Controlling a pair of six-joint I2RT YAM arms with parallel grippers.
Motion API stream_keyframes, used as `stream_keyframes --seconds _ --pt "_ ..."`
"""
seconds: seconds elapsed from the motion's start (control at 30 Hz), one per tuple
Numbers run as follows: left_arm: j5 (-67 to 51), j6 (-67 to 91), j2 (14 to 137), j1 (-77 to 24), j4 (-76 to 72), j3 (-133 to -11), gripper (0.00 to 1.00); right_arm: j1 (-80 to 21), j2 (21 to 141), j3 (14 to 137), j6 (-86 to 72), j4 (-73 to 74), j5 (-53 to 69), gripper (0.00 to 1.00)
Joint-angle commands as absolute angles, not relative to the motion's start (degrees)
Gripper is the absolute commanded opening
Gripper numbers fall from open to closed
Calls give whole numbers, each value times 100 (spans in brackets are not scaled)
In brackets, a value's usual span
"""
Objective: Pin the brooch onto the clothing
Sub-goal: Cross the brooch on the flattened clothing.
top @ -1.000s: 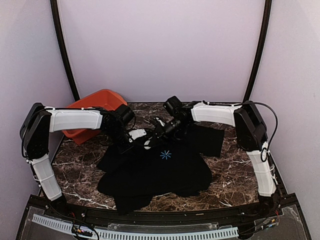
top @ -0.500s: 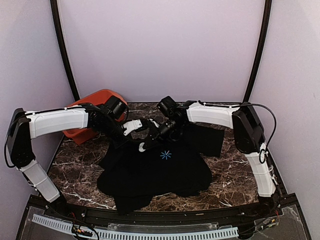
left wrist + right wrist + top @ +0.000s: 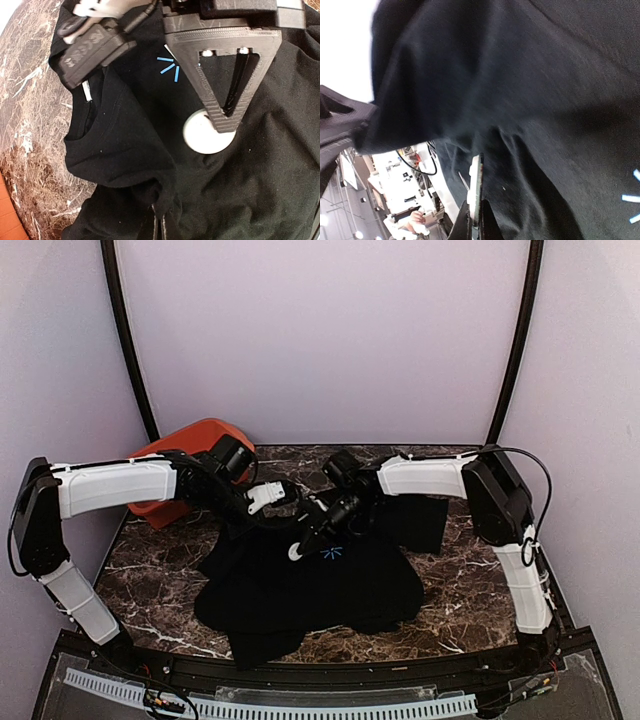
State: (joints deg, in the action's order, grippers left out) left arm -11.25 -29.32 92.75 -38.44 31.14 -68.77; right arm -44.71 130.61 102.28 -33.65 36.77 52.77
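Top external view shows the black T-shirt (image 3: 330, 590) spread on the marble table (image 3: 460, 580), its light-blue starburst print (image 3: 332, 551) facing up; the left gripper (image 3: 278, 498) sits at the collar edge, jaws together on a pinch of fabric, which the left wrist view shows bunching into folds at its fingertips; the right gripper (image 3: 302, 543) extends in from the right side and is clamped on the brooch (image 3: 296, 552), a small pale round disc held over the chest, just left of the print; from the left wrist view the disc's flat face shows under the right finger's tip, near the print's rays; from the right wrist view it stands edge-on between the fingers, a thin pin (image 3: 463, 181) pointing toward the raised cloth; whether the pin touches the shirt I cannot tell; a red tub (image 3: 190, 445) stands at the table's far left corner.
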Motion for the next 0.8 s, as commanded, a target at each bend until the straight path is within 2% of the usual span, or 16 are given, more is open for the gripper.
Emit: stream_keyframes --seconds 0.0,0.27,0.77 --pt "-1095 -2980 9045 -3867 2994 -6742 1 -4419 12716 9938 -3682 3213 5460 0" --pt "-1267 -2996 8974 -3876 2914 -6688 1 -4203 12825 9715 -4829 2022 5830 0" --pt "-1209 -2980 8859 -3902 2729 -6606 1 -4217 12803 9162 -5543 1172 6313 0"
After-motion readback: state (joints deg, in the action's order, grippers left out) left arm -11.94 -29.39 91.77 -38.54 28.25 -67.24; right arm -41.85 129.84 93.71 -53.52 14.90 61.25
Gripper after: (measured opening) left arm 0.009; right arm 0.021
